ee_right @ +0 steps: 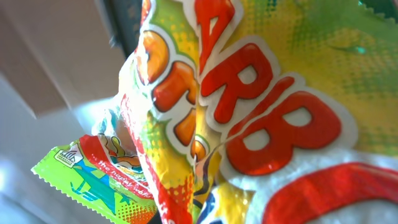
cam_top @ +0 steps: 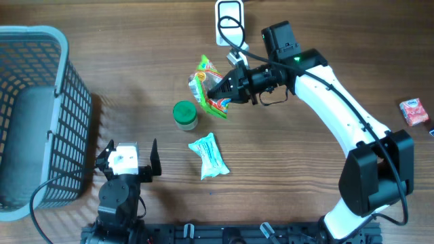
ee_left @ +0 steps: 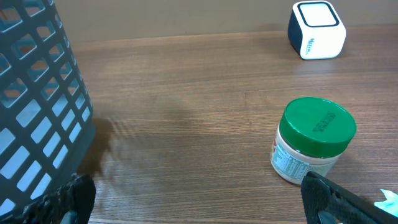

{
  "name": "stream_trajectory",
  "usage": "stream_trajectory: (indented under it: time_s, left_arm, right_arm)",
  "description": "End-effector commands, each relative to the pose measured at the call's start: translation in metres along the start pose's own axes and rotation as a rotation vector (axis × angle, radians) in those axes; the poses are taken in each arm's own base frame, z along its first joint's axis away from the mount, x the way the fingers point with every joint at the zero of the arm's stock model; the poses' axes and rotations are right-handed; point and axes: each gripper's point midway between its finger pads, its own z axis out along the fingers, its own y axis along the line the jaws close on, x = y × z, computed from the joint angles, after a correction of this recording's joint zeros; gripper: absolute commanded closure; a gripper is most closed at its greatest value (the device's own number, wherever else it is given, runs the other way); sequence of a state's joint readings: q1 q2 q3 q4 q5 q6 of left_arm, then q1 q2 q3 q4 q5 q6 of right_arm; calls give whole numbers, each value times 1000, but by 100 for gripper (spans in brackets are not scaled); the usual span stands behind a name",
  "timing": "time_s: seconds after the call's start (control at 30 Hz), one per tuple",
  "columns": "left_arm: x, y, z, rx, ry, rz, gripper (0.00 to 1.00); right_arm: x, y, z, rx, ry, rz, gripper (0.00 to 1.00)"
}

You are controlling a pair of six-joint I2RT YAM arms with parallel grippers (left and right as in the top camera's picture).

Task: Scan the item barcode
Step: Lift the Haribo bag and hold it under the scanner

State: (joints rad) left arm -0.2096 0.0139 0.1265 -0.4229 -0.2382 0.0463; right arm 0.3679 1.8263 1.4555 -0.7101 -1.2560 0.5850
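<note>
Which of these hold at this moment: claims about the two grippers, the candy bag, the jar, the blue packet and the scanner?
1. The right gripper is shut on the candy bag. True.
2. The left gripper holds the jar. False: it is open and holds nothing; the jar stands on the table, apart from it.
3. The jar has a green lid. True.
4. The blue packet lies inside the basket. False: it lies on the table, to the right of the basket.
5. The white scanner sits near the table's far edge. True.
</note>
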Motion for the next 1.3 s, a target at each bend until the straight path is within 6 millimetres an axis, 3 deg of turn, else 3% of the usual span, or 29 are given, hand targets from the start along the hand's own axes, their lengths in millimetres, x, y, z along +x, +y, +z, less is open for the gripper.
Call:
stream_trajectory:
  time_s: [0.0,0.03,0.07,0.17,0.37,0.43,0.5,0.53,0.6,0.7,0.77,0.87,1.1,1.17,1.27]
  left_arm:
    - [-1,0,0,-1,-8,-10,0]
    - [-1,0,0,-1,-8,-10,0]
    - [-1,0,0,-1,-8,-10,0]
    - [-1,0,0,-1,-8,-10,0]
    - [-1,0,0,-1,-8,-10,0]
    - [-1,0,0,-1,-8,-10,0]
    - [-1,0,0,-1,-8,-10,0]
    - [-1,0,0,-1,-8,-10,0]
    - [-1,0,0,-1,-8,-10,0]
    - [-1,0,0,-1,-8,-10,0]
    - [-1,0,0,-1,-8,-10,0]
    - [-1,0,0,-1,-8,-10,0]
    - [-1,0,0,-1,-8,-10,0]
    - [-1,0,0,-1,-8,-10,0]
    - [-1,0,0,-1,-8,-10,0]
  right_arm:
    - [14,34,1,-174,68,-447,95]
    - [22,46,-2,-261,90,-570,95]
    - [27,52,-2,-299,106,-586,95]
    - [34,60,-5,-346,159,-433,95]
    - [30,53,-1,-300,131,-484,96]
    - [12,25,10,-106,56,-468,95]
    - [-16,-11,12,194,-78,-433,95]
    - [-33,-27,0,365,-185,-391,95]
    - [-52,-31,-27,547,-354,-377,96]
    - [-101,-23,-113,915,-802,-413,96]
    - [-119,-16,-124,979,-857,-522,95]
    - [-152,-15,-120,977,-921,-623,95]
    - [-253,-38,-106,1049,-995,-672,95]
    - [-282,-52,-108,1146,-995,-654,95]
    - [-293,-63,-118,1252,-1012,-660,95]
